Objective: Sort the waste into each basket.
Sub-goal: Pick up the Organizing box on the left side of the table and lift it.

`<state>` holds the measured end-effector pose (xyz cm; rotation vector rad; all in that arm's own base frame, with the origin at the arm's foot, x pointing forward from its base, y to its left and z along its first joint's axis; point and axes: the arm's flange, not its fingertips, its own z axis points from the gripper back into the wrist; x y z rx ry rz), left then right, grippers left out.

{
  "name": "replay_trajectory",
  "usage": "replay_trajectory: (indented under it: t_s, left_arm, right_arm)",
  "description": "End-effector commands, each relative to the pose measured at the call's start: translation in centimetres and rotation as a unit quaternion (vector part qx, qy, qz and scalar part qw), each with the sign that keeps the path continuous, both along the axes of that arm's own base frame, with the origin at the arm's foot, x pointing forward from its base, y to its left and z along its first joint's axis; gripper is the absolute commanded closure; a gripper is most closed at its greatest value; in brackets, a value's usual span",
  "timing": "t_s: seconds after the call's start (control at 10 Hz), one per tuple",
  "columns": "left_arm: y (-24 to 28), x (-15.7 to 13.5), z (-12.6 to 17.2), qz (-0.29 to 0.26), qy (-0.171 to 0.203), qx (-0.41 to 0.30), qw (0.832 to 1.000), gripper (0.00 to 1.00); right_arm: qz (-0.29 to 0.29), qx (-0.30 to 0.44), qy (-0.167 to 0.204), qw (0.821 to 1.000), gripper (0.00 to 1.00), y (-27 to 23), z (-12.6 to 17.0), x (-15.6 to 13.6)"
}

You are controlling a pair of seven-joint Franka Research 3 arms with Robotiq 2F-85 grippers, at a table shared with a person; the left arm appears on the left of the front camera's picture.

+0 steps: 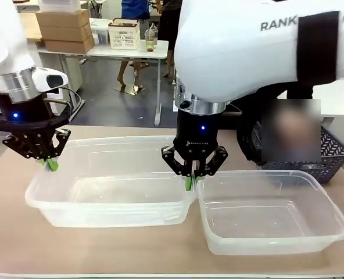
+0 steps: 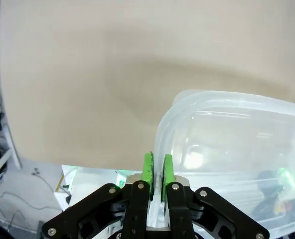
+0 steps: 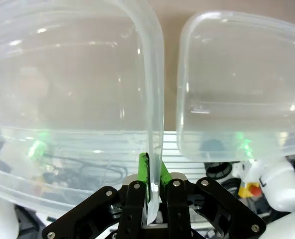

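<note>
Front view: both arms grip one thing, the left tub (image 1: 102, 204), which is held up off the table (image 1: 9, 244) and holds nothing. The left gripper (image 1: 51, 164) is clamped on that tub's left end rim. The right gripper (image 1: 190, 183) is clamped on its right end wall. The left wrist view has the left gripper (image 2: 157, 162) with its green pads pinched on the rolled rim of the left tub (image 2: 212, 97). In the right wrist view the right gripper (image 3: 151, 162) squeezes the thin wall of the left tub (image 3: 152, 74). The tub is off the table.

The likely risk is a slip, because each pinch takes only a narrow strip of smooth, flexible plastic. If the arms move unevenly, the tub could twist, bow or pop free at one end.

The right tub (image 1: 265, 247), also empty, stands just beside the left tub's right end, so a shift that way would shove it. The dark lattice basket (image 1: 334, 157) sits beyond and to the right, well apart.
</note>
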<state>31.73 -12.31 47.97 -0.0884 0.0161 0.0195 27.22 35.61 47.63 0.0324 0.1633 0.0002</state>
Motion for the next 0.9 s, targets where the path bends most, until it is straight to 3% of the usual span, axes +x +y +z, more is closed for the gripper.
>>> replay_trajectory:
  t_s: [0.0, 0.1, 0.3, 0.4, 0.6, 0.8]
  left_arm:
    - [-2.2, 0.1, 2.2, -0.001, -0.070, -0.050, 0.996, 0.91]
    - [-3.8, 0.1, 3.6, -0.021, -0.044, -0.071, 0.996, 0.91]
    - [-6.8, 1.7, 3.8, 0.027, -0.104, -0.086, 0.990, 0.91]
    - [-8.7, 3.1, 3.0, 0.039, -0.115, -0.085, 0.989, 0.91]
    - [-11.3, 4.1, 1.6, 0.020, -0.085, -0.092, 0.992, 0.91]
    - [-12.8, 3.8, 0.5, 0.020, -0.086, -0.095, 0.992, 0.91]
  right_arm:
    - [-0.053, 0.009, 0.030, 0.998, 0.94, -3.2, -0.4, 0.8]
    - [-0.064, -0.010, 0.028, 0.997, 0.94, -4.0, -0.2, 1.5]
    - [-0.060, -0.003, 0.026, 0.998, 0.94, -6.4, 0.0, 1.5]
    - [-0.059, -0.005, 0.024, 0.998, 0.94, -8.3, 0.5, 1.3]
    - [-0.070, -0.037, 0.020, 0.997, 0.94, -11.4, 1.4, 2.1]
    - [-0.064, -0.059, 0.006, 0.996, 0.94, -14.6, 2.3, 3.6]
